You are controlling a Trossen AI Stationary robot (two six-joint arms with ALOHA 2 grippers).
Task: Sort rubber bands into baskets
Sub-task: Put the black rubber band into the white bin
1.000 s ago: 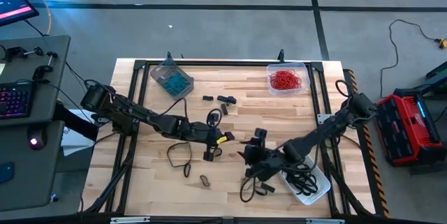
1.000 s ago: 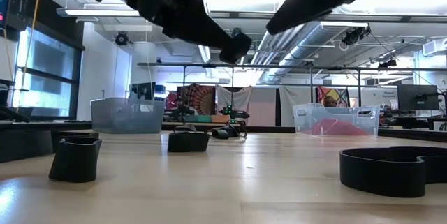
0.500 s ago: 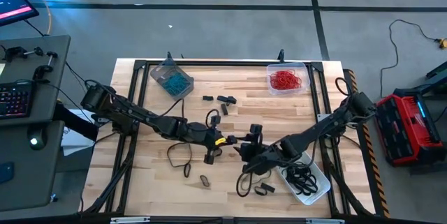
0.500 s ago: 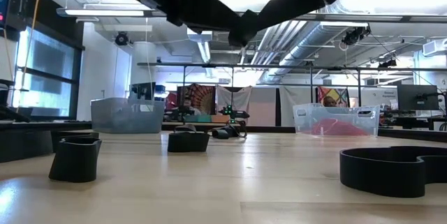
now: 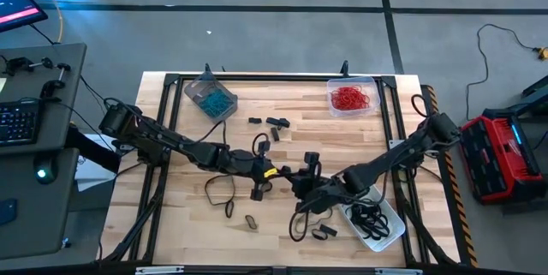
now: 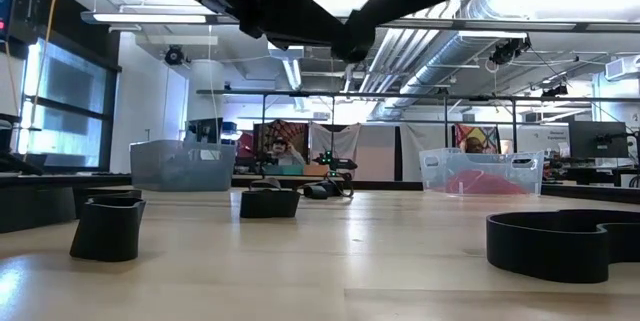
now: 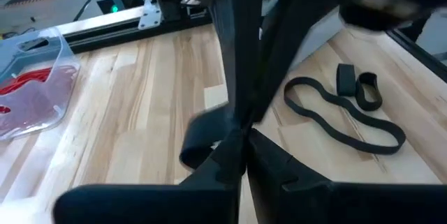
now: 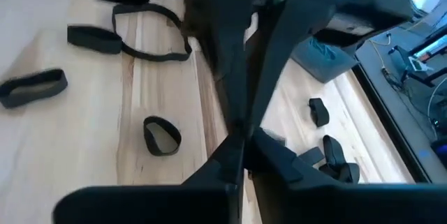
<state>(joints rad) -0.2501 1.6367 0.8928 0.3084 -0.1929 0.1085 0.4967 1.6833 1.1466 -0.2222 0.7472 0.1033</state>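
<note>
Rubber bands in black lie loose on the worktop (image 5: 342,138): a long loop (image 5: 221,191) below the left arm, a small one (image 5: 251,221) nearer the front edge, a few short ones (image 5: 270,122) towards the back, and a tangle (image 5: 301,224) under the right arm.

Teal bands sit in the grey basket (image 5: 205,85) at the back left. Red ones are in the clear basket (image 5: 370,82) at the back right. Black ones are in the whitish basket (image 5: 396,224) at the front right.

Both arms reach inward and meet over the middle of the worktop. The left tool (image 5: 267,172) and the right tool (image 5: 301,177) are just beside each other and raised off the wood. In each wrist view that arm's own fingers are drawn together at the tips. Dark strips rise from those tips, but I cannot tell whether they are a black band pinched there or part of the other arm.

If a black band is held, it belongs in the whitish basket, which lies to the right of the meeting point and towards the front edge. That basket is close under the right arm, so the right tool seems the nearer carrier. The long loop lies on the left arm's side, its length running roughly front to back.
</note>
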